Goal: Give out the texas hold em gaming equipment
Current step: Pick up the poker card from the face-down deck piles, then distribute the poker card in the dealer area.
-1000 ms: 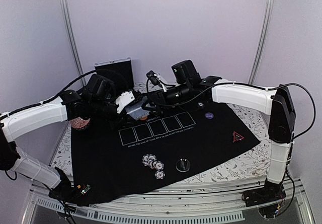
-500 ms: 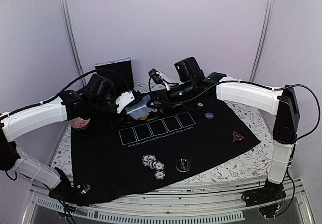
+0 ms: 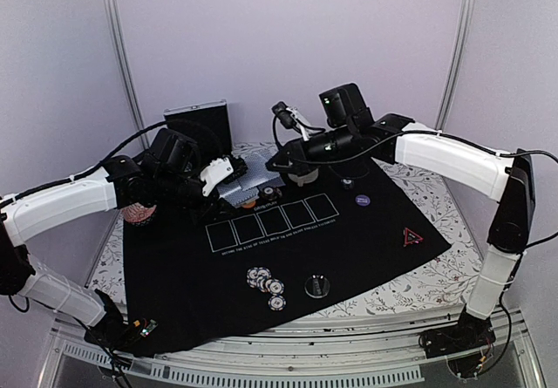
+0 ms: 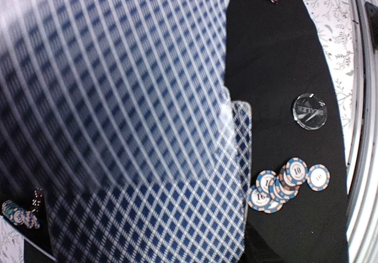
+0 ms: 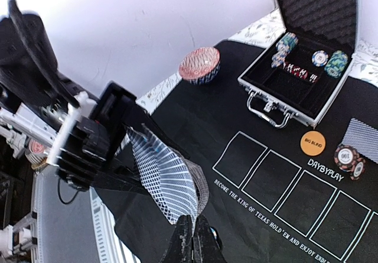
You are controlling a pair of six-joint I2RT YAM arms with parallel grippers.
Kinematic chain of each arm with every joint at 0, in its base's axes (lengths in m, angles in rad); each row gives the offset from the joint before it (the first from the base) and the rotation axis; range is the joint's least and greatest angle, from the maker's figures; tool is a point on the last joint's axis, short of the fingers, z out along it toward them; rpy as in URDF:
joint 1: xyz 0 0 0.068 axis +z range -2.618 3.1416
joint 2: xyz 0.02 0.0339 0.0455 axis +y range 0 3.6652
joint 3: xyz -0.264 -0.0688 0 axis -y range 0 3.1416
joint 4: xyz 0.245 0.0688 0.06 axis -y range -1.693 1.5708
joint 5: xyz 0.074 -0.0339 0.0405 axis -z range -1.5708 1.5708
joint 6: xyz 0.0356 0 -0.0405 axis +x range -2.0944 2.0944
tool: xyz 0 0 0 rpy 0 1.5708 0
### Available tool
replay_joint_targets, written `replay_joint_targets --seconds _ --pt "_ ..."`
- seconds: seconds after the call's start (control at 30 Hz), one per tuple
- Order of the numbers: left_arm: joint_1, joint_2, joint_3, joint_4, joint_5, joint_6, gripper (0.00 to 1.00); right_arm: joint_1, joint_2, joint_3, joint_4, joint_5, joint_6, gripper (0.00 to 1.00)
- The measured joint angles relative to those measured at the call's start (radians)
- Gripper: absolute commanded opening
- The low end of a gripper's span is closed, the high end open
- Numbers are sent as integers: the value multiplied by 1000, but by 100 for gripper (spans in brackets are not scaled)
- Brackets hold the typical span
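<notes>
Chips (image 5: 287, 43) are held in the open case (image 5: 277, 81), cards (image 5: 168, 177) pinched by the left gripper (image 5: 131, 155), right gripper (image 5: 192, 239) pressed together.

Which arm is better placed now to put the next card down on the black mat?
Right, most likely. The right claw is shut at the edge of the cards, over the mat by the printed boxes. The left claw is occupied holding those cards.

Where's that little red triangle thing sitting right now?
In the overhead view the red-edged triangle lies on the black mat toward its right corner, apart from everything; the purple disc is its nearest neighbour, farther back.
</notes>
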Motion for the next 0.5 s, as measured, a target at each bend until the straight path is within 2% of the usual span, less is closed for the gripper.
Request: replay_joint_targets --seconds 0.1,0.27,0.4,0.5 --pt "0 0 0 0 -3 0 45 -41 -51 -28 29 -15 47 2" --pt "0 0 0 0 -12 0 45 -130 -149 -133 203 20 222 2" --pt "0 0 0 0 -20 -1 45 -144 -90 -133 355 121 364 2" --pt "0 0 0 0 -23 -4 45 -137 49 -94 466 192 486 2"
